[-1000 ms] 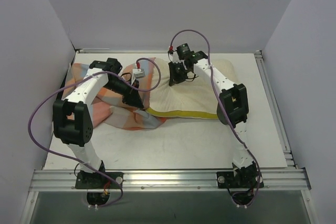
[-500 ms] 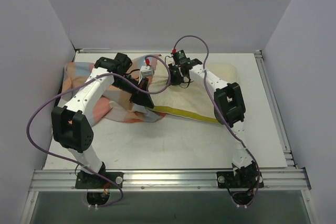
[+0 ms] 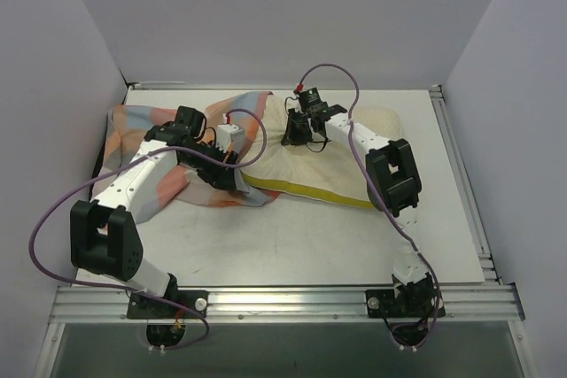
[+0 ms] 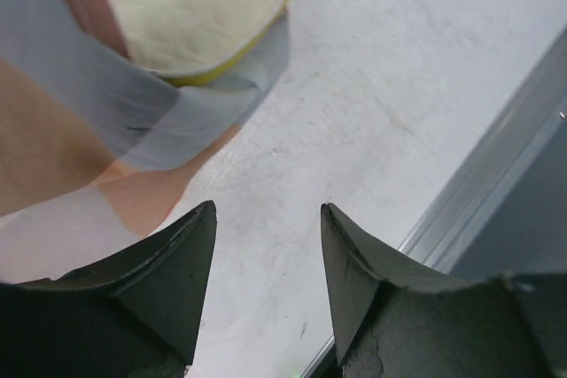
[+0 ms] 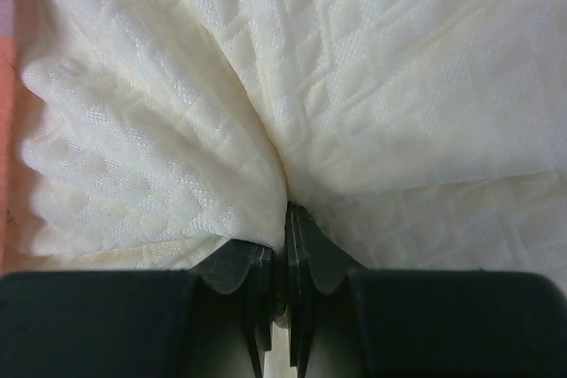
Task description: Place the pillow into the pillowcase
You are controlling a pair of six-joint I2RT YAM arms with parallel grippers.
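Note:
The cream pillow (image 3: 341, 152) lies across the table's middle with its yellow edge (image 3: 301, 189) toward me. Its left end sits inside the mouth of the checked pillowcase (image 3: 142, 135), which is spread at the left. In the left wrist view a grey fold of the pillowcase (image 4: 133, 112) wraps the pillow's corner (image 4: 195, 6). My left gripper (image 3: 236, 184) (image 4: 266, 219) hangs open over bare table just in front of that corner, holding nothing. My right gripper (image 3: 296, 135) (image 5: 286, 210) is shut on a pinch of the pillow's quilted top (image 5: 354, 68) near its far left part.
The white table (image 3: 292, 236) stretches between the pillow and the metal rail (image 3: 283, 294) at the near edge; that rail (image 4: 496, 174) shows close by in the left wrist view. Grey walls stand on three sides. Purple cables loop over both arms.
My left gripper has opened and let go of the pillowcase edge, then dropped back toward the near left. The right gripper has kept its grip and shifted slightly.

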